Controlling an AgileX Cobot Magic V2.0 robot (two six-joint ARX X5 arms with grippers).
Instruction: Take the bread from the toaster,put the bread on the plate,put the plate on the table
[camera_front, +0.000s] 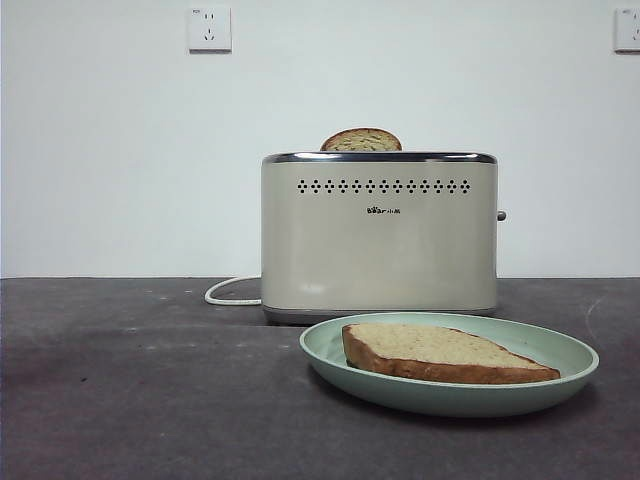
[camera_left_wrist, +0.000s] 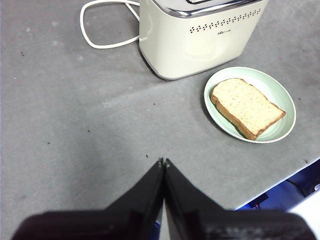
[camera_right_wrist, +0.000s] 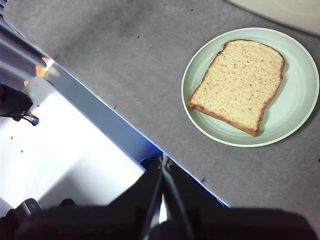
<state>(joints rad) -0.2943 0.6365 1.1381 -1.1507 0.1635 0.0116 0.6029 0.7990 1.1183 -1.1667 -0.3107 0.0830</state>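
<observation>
The bread (camera_front: 440, 352) lies flat on the mint-green plate (camera_front: 560, 375), which rests on the dark grey table (camera_front: 150, 400) in front of the cream toaster (camera_front: 380, 235). A second slice (camera_front: 361, 140) pokes its domed top out of the toaster. In the left wrist view the bread (camera_left_wrist: 246, 106), plate (camera_left_wrist: 282, 125) and toaster (camera_left_wrist: 195, 40) show ahead of my left gripper (camera_left_wrist: 163, 162), which is shut and empty, well away from them. My right gripper (camera_right_wrist: 163, 161) is shut and empty above the table's edge, apart from the plate (camera_right_wrist: 300, 100) and bread (camera_right_wrist: 240, 82).
The toaster's white cord (camera_front: 228, 292) loops on the table behind and to the left; it also shows in the left wrist view (camera_left_wrist: 97, 30). Wall sockets (camera_front: 209, 28) hang on the white wall. The table's front edge (camera_right_wrist: 115, 125) runs under my right gripper.
</observation>
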